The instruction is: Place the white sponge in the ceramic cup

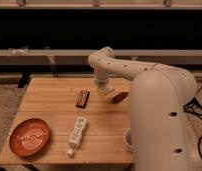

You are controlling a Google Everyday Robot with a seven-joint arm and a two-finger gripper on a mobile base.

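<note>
My gripper (107,92) hangs low over the back right part of the wooden table (54,100), at the end of the white arm, and it is shut. I cannot see anything held in it. The white sponge is hidden from view. A small part of the ceramic cup (127,140), white with a purplish inside, peeks out from behind the arm's thick segment at the table's front right. A reddish patch (119,97) shows just right of the gripper; I cannot tell what it is.
An orange plate (30,136) lies at the front left. A long white remote-like stick (77,134) lies in the middle front. A small dark brown block (82,98) rests left of the gripper. The bulky arm (159,120) covers the table's right side.
</note>
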